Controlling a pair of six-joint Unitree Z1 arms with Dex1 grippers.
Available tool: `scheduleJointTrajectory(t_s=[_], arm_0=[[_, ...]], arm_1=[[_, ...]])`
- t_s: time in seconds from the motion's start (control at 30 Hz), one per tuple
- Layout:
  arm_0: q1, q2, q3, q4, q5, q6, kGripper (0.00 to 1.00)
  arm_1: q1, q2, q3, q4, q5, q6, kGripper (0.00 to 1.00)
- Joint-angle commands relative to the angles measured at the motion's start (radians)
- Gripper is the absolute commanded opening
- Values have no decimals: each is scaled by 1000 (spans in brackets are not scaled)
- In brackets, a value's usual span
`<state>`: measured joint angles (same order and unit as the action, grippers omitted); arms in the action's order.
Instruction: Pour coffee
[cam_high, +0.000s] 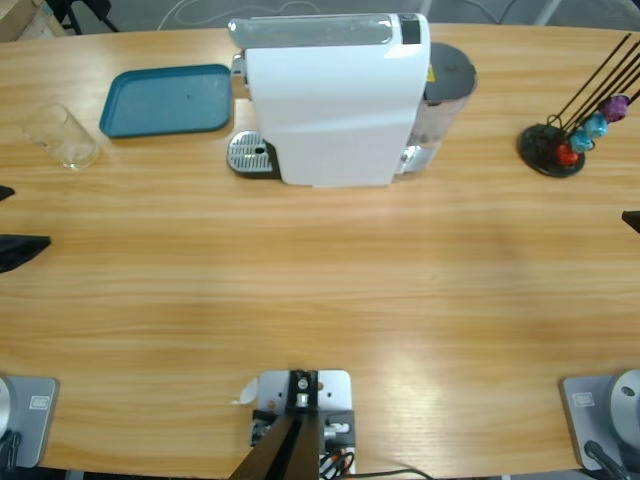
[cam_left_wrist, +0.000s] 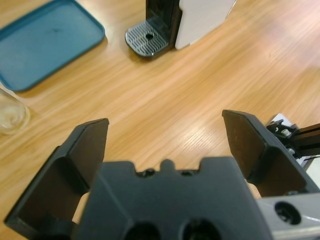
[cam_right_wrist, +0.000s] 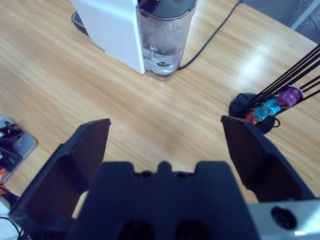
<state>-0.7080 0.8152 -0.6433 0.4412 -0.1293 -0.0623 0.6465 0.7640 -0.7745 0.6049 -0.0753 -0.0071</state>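
1. I have the left gripper (cam_left_wrist: 165, 145) with its fingers (cam_left_wrist: 87, 150) spread wide and nothing between them; they hang over bare worktop (cam_left_wrist: 165, 100) and touch nothing.
2. The right gripper (cam_right_wrist: 165, 145) is the same: fingers (cam_right_wrist: 250, 150) fully apart, empty, over bare wood.
3. In the high view only a dark tip of each arm shows, one at the left edge (cam_high: 20, 248) and one at the right edge (cam_high: 632, 220), well apart from everything on the worktop.
4. Ahead of the left fingers, off to their left, stands one clear glass (cam_left_wrist: 11, 111). I cannot tell whether there is any coffee in it; no amber liquid shows in any of my views.
5. Further ahead on that side lies one teal tray (cam_left_wrist: 45, 42), flat and with nothing on it.
6. Straight ahead of the left fingers, at the far end, is the one white coffee machine (cam_high: 335, 95), with its round metal drip grate (cam_left_wrist: 147, 39) facing this gripper; nothing stands on the grate.
7. Ahead of the right fingers, I see the machine's clear water tank (cam_right_wrist: 162, 42), with a black cable (cam_right_wrist: 212, 35) running away from it.
8. Just past the right finger on the right stands one black capsule rack (cam_right_wrist: 260, 112) holding four capsules: one red, two blue, one purple.
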Motion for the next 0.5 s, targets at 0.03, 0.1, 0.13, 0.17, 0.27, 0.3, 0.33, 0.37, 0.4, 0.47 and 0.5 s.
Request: scheduleJointTrajectory(t_s=[0.03, 0.1, 0.13, 0.17, 0.27, 0.3, 0.33, 0.37, 0.4, 0.47, 0.5], arm_0=[[-7, -67, 45, -15, 0, -8, 1000], [-7, -38, 36, -14, -1, -8, 1000], [-7, -26, 33, -13, 0, -8, 1000], [-7, -19, 32, -13, 0, -8, 1000], [-7, -4, 28, -12, 2, -8, 1000], [-7, 6, 25, -12, 5, -15, 1000], [-7, 33, 12, -5, 33, -57, 1000], [-7, 51, -18, 17, 37, -82, 1000], [-7, 64, -55, 33, 35, -103, 1000], [-7, 107, -139, 58, 32, -148, 1000], [-7, 139, -182, 66, 31, -166, 1000]], arm_1=[[5, 1, 32, -5, 12, -17, 1000], [5, 2, 32, -5, 12, -17, 1000], [5, 3, 32, -5, 12, -17, 1000], [5, 1, 32, -5, 12, -17, 1000], [5, 0, 32, -5, 12, -17, 1000], [5, 0, 32, -5, 12, -17, 1000], [5, 0, 32, -5, 12, -18, 1000], [5, 1, 32, -5, 13, -19, 1000], [5, 2, 32, -4, 16, -22, 1000], [5, 3, 30, -2, 23, -29, 1000], [5, 1, 30, -1, 24, -31, 1000]])
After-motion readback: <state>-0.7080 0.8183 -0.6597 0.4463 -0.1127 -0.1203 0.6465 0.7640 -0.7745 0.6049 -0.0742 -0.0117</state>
